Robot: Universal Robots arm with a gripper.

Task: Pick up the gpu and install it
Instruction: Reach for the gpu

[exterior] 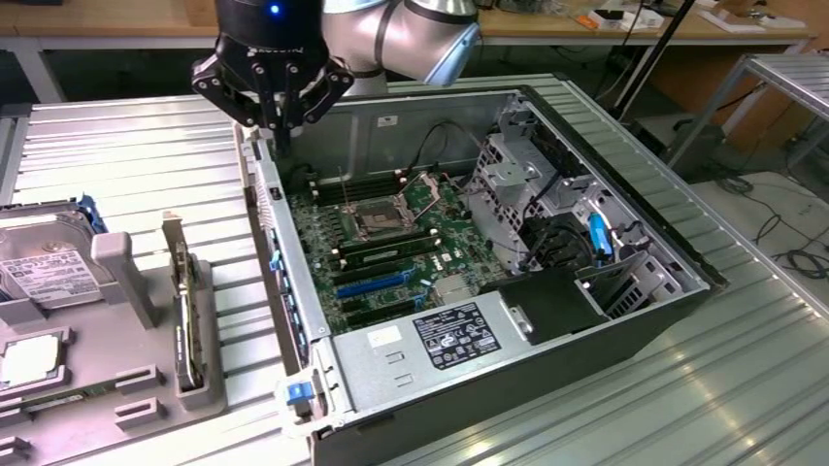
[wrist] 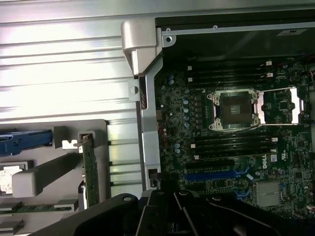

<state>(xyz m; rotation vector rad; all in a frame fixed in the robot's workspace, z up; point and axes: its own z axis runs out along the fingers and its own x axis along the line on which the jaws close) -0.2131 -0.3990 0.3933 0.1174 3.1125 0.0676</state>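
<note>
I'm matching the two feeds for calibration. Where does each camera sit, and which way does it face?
Exterior view: off the arm, raised, looking down at the open computer case on the table; arm and gripper show over the case's edge.
Wrist view: on the wrist, looking down onto the motherboard; the gripper's black body shows.
Both share: motherboard, CPU socket, gpu standing in its holder.
</note>
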